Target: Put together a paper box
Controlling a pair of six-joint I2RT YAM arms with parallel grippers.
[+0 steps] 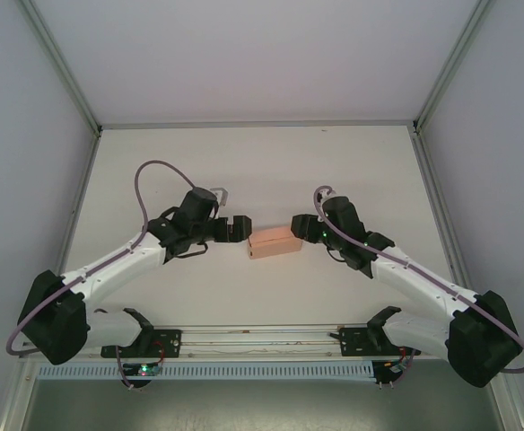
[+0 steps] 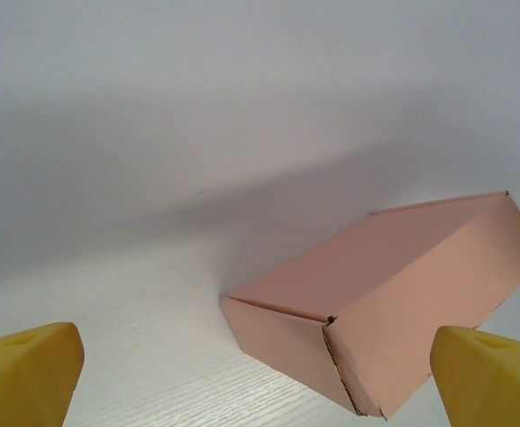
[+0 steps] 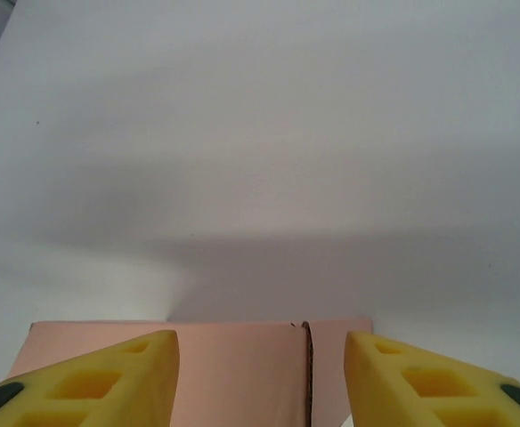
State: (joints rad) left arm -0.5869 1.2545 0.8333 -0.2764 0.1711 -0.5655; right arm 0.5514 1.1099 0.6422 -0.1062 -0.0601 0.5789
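The paper box is a closed salmon-pink rectangular box lying flat on the white table, between the two arms. My left gripper sits at the box's left end, open. In the left wrist view its yellow fingertips stand far apart at the bottom corners, and the paper box lies just ahead with a corner seam facing the camera. My right gripper sits at the box's right end. In the right wrist view that gripper is open, and a face of the paper box with a vertical seam shows in the gap, touching neither finger.
The white table runs back to grey walls behind and at both sides. A metal rail with the arm bases lies along the near edge. A purple cable loops above the left arm.
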